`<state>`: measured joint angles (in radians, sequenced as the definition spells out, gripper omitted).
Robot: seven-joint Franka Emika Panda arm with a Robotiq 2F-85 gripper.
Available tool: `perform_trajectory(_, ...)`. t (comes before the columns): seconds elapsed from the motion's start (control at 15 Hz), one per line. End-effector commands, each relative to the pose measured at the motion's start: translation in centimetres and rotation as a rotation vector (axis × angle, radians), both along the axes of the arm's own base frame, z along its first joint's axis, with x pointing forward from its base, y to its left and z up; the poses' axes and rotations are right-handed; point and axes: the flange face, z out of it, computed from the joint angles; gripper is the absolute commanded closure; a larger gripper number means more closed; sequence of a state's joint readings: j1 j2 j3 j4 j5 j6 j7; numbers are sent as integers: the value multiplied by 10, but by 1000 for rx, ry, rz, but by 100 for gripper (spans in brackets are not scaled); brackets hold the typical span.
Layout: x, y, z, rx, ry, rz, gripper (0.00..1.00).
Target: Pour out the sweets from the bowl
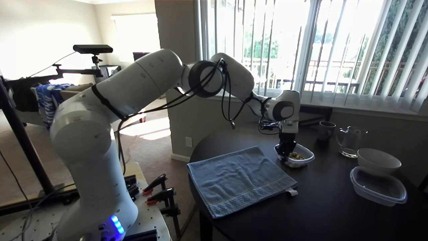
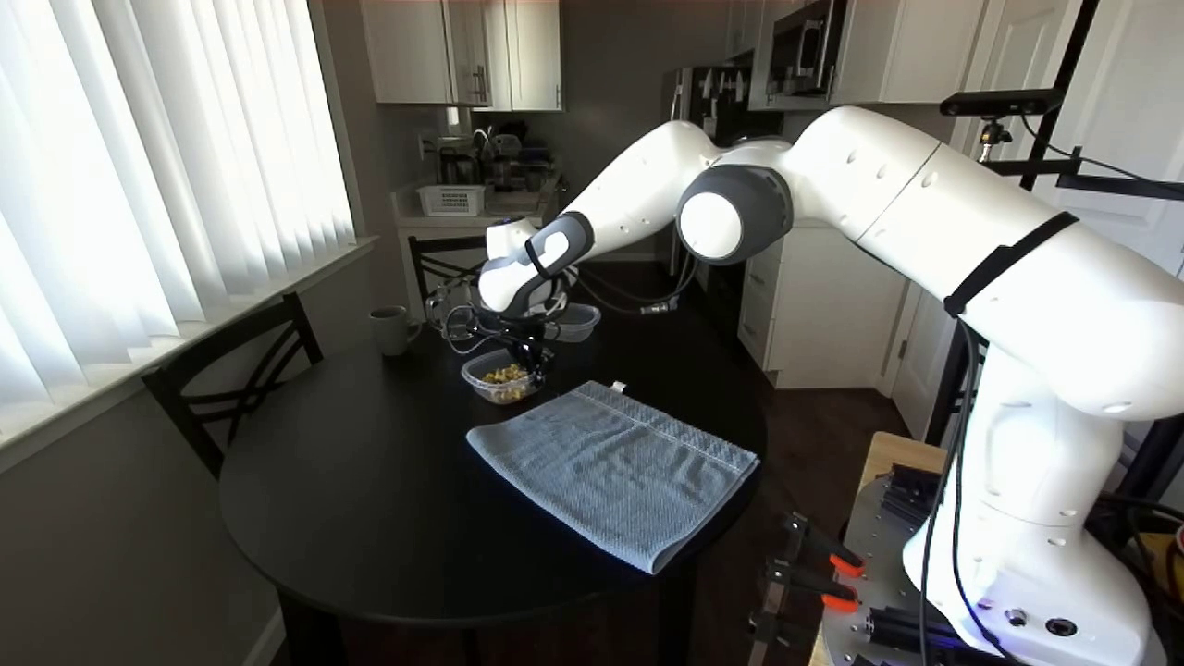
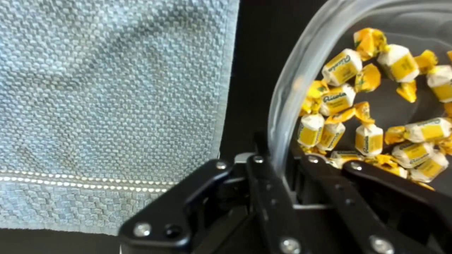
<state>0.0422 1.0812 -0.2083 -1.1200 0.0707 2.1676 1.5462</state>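
The bowl is a clear plastic one with a pale rim; it stands upright on the dark table in both exterior views [image 1: 308, 161] [image 2: 474, 379], and its rim [image 3: 287, 95] curves through the wrist view. The sweets [image 3: 369, 139] are several yellow and white wrapped candies lying inside it; they also show in both exterior views [image 1: 297, 156] [image 2: 504, 375]. My gripper [image 3: 280, 148] points down at the bowl's edge beside the towel, seen in both exterior views [image 1: 284, 155] [image 2: 535, 368]. Its fingers are closing around the rim, one inside and one outside. The fingertips are partly hidden.
A folded blue towel [image 1: 242, 179] lies close beside the bowl; it also fills the left of the wrist view [image 3: 106, 98]. A white bowl [image 1: 378, 160], a second clear container [image 1: 378, 195], a glass mug [image 1: 352, 142] and a grey mug [image 2: 392, 330] stand farther along the table.
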Motion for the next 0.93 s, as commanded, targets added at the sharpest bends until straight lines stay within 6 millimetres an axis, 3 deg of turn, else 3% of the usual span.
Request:
perform_trajectory(0.0,5,-3,11,24,-4,-32,98)
perform_trajectory(0.27,4,1,45,-23,-39,-28,99)
perform_trajectory(0.67,-16,-6,97,-163,5,-34,99)
perform_trajectory(0.87,-40,-1,98,-190,194,-26,99)
